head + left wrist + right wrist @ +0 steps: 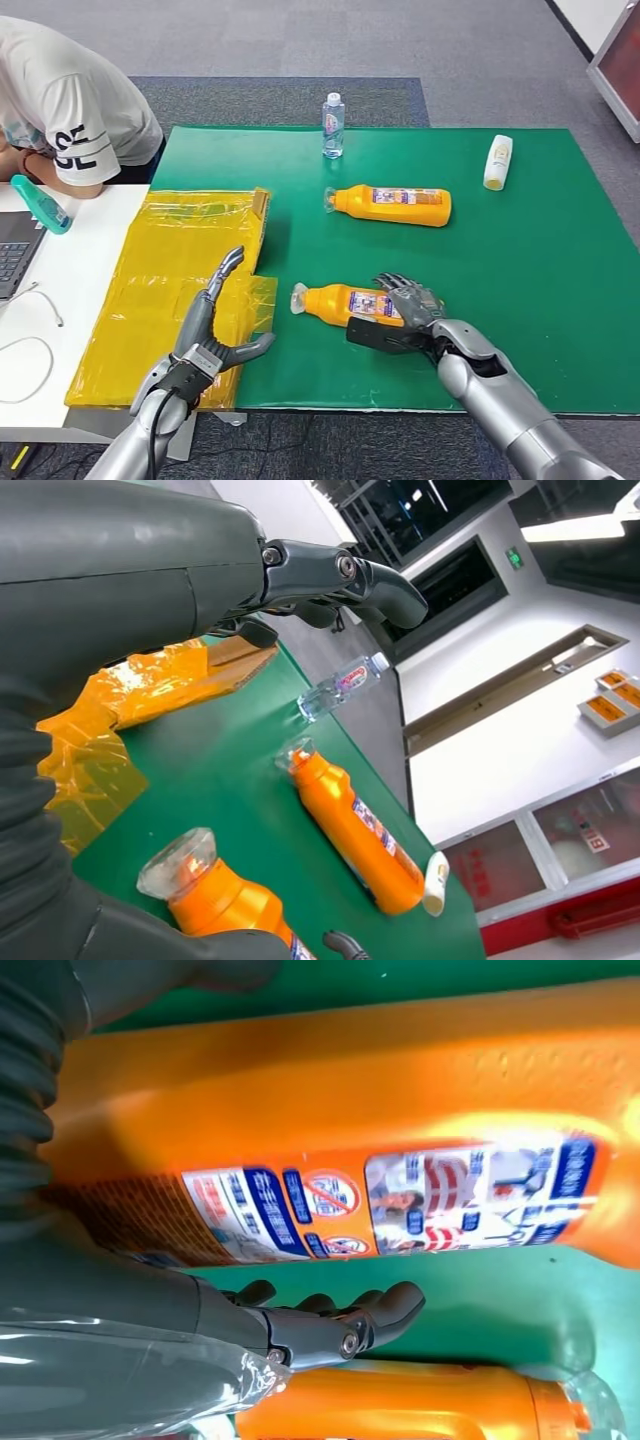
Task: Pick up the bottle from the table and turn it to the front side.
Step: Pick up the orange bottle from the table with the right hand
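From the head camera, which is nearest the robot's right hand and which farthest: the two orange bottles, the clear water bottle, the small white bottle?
From the right hand:
1. Near orange bottle, lying under the hand.
2. Far orange bottle, lying mid-mat beyond it.
3. Small white bottle, lying far right, and clear water bottle, upright at the mat's far edge: too close to call.

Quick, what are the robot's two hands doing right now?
Left hand: open, holding nothing, above the yellow sheet.
Right hand: around the near orange bottle on the green mat; whether it grips cannot be told.
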Tool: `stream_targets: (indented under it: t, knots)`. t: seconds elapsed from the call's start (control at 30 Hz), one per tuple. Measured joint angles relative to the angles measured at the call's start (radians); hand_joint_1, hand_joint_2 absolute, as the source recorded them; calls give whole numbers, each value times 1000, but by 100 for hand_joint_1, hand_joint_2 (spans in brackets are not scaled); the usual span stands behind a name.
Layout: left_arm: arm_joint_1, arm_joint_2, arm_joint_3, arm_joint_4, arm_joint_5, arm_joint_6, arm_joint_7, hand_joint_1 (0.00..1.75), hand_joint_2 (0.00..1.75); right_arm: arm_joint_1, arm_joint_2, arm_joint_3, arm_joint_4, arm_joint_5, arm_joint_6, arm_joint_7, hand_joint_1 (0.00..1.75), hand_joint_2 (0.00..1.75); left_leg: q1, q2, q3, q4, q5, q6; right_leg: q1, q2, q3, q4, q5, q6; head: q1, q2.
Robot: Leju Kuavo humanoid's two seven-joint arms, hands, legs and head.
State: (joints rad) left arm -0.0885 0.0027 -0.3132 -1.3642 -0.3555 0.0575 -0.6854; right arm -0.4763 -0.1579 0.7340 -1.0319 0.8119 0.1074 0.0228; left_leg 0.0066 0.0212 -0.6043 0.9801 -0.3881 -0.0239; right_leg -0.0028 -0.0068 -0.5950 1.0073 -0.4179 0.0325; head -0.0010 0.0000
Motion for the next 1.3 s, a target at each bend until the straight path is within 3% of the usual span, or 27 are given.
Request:
stream_targets:
  t: [0.53,0.57,0.67,0.7,1.3]
  knots:
    - [-2,1,2,0,-1,4,15,0,175,-43,0,35,39,64,46,69,4,175,0,0,0,0,0,0,0,0,0,0,0,0,0,0]
    - [-3,1,2,0,-1,4,15,0,175,-45,0,36,41,65,46,68,33,175,0,0,0,0,0,0,0,0,0,0,0,0,0,0]
    - [-8,2,2,0,-2,4,15,0,175,-50,1,40,50,67,48,64,160,175,0,0,0,0,1,0,0,0,0,0,0,0,0,0]
    - [-9,2,2,0,-2,5,15,0,175,-52,1,41,52,67,48,63,175,175,0,0,0,0,1,0,0,0,0,0,0,0,0,0]
    - [-32,4,2,0,-2,5,18,0,175,-66,9,50,88,25,-1,33,175,175,0,0,0,0,2,1,0,0,0,0,2,1,0,0]
